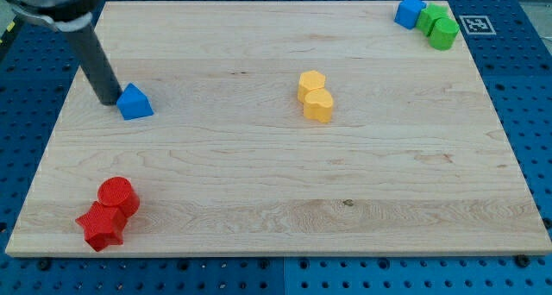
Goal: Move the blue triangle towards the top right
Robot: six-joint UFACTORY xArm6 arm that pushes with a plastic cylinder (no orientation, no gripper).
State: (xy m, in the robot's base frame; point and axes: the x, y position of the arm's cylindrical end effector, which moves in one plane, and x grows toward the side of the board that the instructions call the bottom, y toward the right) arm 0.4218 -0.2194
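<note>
The blue triangle (134, 102) lies on the wooden board (276, 174) at the view's left, in the upper half. My tip (109, 101) rests on the board just left of the blue triangle, touching or nearly touching its left side. The dark rod rises from it toward the view's top left.
Two yellow blocks (315, 96) sit together near the board's middle. A blue cube (409, 11) and two green blocks (439, 26) cluster at the top right corner. A red cylinder (117, 196) and a red star (101, 228) sit at the bottom left.
</note>
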